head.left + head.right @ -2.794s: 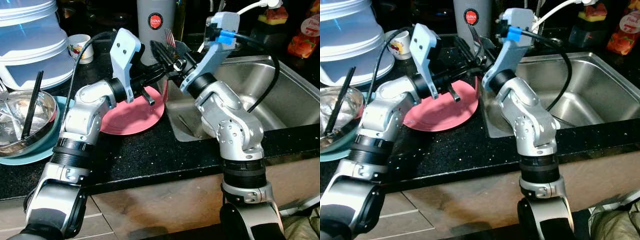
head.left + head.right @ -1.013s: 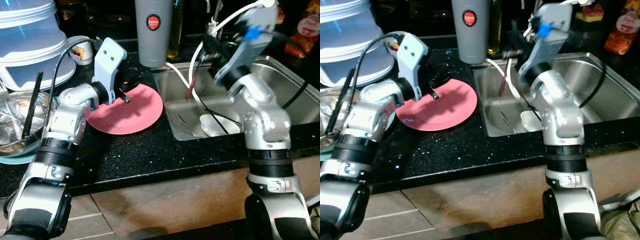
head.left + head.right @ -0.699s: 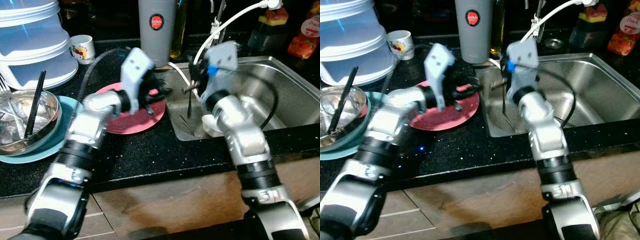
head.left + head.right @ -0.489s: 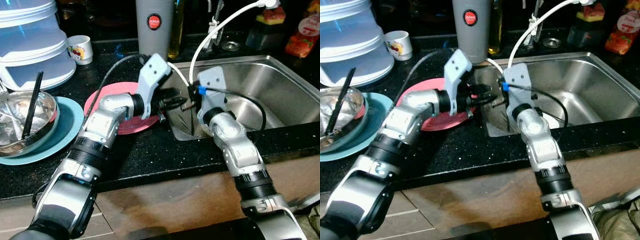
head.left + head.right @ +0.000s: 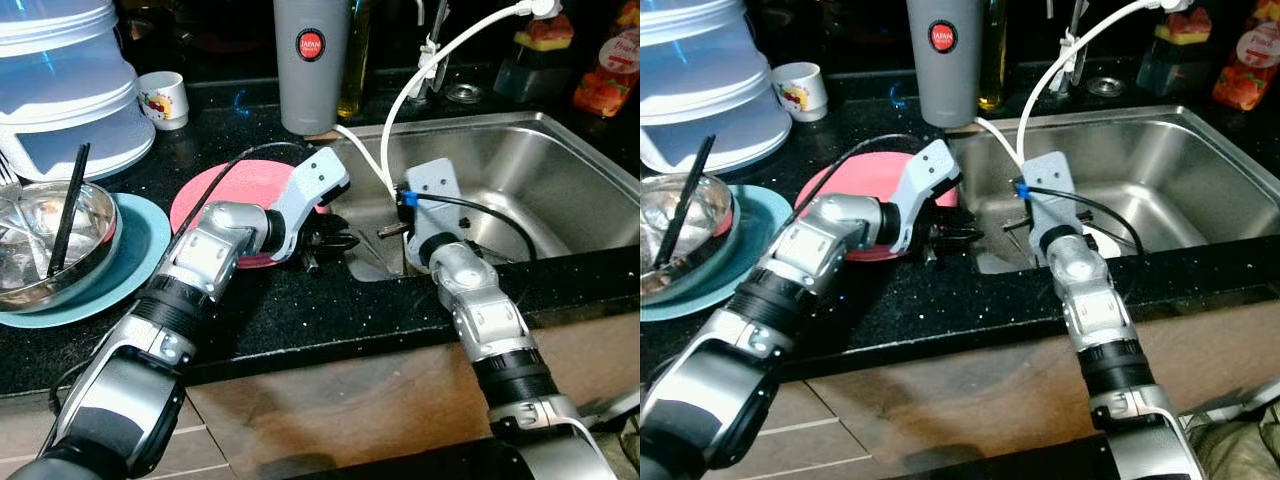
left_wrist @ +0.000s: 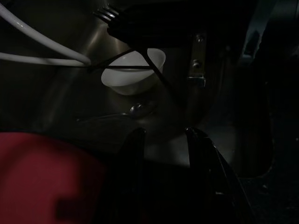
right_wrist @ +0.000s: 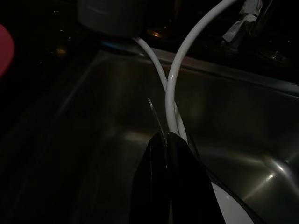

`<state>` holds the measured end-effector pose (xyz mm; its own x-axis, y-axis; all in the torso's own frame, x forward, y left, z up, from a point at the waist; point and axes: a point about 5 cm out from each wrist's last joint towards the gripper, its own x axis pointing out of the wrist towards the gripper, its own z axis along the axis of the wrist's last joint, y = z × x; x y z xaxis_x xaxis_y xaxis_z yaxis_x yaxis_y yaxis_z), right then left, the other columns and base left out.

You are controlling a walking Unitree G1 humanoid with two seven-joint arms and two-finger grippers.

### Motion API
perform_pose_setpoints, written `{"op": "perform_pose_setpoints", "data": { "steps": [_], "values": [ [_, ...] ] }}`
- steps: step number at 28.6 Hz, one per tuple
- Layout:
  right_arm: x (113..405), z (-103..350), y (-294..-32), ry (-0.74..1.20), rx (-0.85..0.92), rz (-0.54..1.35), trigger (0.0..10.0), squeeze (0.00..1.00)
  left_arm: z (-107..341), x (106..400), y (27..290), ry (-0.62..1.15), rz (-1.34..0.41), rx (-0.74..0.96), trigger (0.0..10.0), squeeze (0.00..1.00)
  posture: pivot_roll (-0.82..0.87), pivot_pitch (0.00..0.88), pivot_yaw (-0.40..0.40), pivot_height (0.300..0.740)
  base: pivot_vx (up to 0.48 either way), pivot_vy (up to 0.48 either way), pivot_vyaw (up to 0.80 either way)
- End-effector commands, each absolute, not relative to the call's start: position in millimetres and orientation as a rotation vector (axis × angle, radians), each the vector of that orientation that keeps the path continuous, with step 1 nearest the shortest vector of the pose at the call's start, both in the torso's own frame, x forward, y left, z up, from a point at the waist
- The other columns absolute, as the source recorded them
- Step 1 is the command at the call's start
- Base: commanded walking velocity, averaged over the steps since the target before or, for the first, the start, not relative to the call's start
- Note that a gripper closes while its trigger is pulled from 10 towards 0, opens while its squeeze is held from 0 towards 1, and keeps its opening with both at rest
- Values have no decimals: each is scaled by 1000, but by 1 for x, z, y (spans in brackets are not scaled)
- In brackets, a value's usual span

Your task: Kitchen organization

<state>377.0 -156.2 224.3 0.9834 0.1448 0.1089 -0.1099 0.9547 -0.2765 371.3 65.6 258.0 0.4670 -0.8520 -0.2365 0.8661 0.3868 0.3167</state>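
On the black counter (image 5: 300, 310), at nine o'clock, a steel bowl (image 5: 40, 245) holding a black stick sits on a teal plate (image 5: 130, 250). Toward the centre lies the pink plate (image 5: 225, 190), its three-o'clock edge under the left arm. The left gripper (image 5: 335, 243) hovers at the sink's (image 5: 560, 180) nine-o'clock rim, fingers (image 6: 133, 154) slightly spread, gripping nothing. Beyond them in the basin rest a white bowl (image 6: 133, 72) and a spoon (image 6: 117, 114). At three o'clock, the right gripper (image 7: 164, 140), lowered inside the sink, has its fingers pressed together, pinching a thin metal utensil (image 7: 156, 116) beside the white hose (image 7: 187, 51).
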Motion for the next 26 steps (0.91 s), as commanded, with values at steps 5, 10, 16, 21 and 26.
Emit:
{"op": "perform_pose_setpoints", "data": {
  "steps": [5, 10, 16, 21, 26],
  "values": [
    [379, 225, -159, -132, -264, 120, 10000, 1000, 259, 372, 69, 29, -1078, 411, 10000, 0, 25, 128, 34, 740, 0, 0, 0],
    [380, 226, -158, -138, -272, 108, 10000, 0, 277, 371, 65, -86, -1078, 344, 10000, 0, 27, 117, 32, 740, 0, 0, 0],
    [380, 230, -156, -157, -240, 104, 10000, 0, 304, 371, 72, -173, -1010, 241, 10000, 0, 28, 107, 30, 740, 0, 0, 0],
    [381, 235, -151, -164, -94, 120, 10000, 0, 313, 387, 123, -184, -671, 262, 10000, 251, 37, 99, 23, 740, 0, 0, 0],
    [381, 230, -124, -54, 165, 223, 10000, 0, 312, 378, 161, -187, -587, 342, 10000, 0, 41, 100, 22, 740, 0, 0, 0]
  ]
}}
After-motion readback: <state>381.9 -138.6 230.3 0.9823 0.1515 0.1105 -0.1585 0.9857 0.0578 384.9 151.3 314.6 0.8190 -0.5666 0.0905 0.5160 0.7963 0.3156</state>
